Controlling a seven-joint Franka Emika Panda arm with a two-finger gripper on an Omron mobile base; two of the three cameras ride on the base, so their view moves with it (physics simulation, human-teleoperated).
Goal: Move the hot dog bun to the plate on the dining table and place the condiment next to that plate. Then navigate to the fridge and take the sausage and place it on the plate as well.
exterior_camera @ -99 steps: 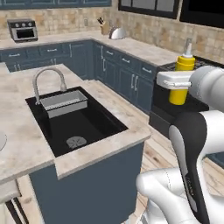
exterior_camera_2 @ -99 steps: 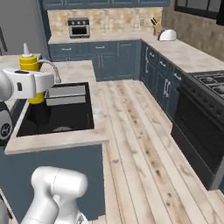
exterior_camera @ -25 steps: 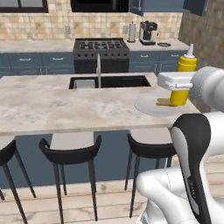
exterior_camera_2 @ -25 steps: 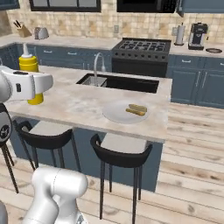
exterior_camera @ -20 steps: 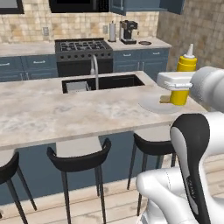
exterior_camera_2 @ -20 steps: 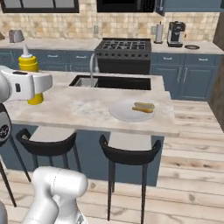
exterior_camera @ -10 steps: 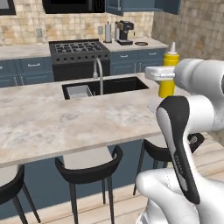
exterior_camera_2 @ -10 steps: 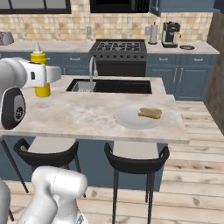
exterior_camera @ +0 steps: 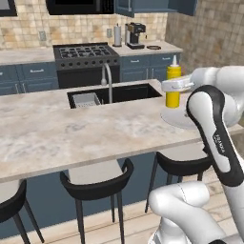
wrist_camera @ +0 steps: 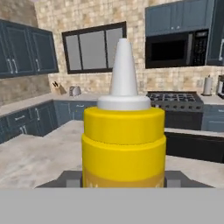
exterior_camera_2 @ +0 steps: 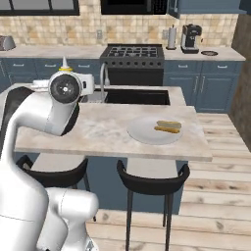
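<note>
My gripper [exterior_camera: 174,86] is shut on the condiment [exterior_camera: 173,73], a yellow squeeze bottle with a white nozzle, held upright above the dining table [exterior_camera: 71,133]. In the hand view the condiment [wrist_camera: 124,146] stands close up between the grey fingers [wrist_camera: 65,180]. Its white tip [exterior_camera_2: 64,63] pokes up behind my wrist in the right base view. The pale plate [exterior_camera_2: 147,133] lies on the table's right part with the hot dog bun [exterior_camera_2: 168,126] on it. The plate's rim [exterior_camera: 172,119] shows just below the bottle. The fridge and the sausage are out of view.
A sink [exterior_camera: 114,93] with a tall faucet [exterior_camera: 109,78] is set in the table's far side. Black stools [exterior_camera: 97,183] stand along the near edge. Behind are a stove [exterior_camera_2: 133,51] and a coffee machine [exterior_camera_2: 189,38] on the back counter.
The base has driven round the island, so the whole scene has shifted. The arm has reached forward with the bottle, which now hangs over the table by the plate.
</note>
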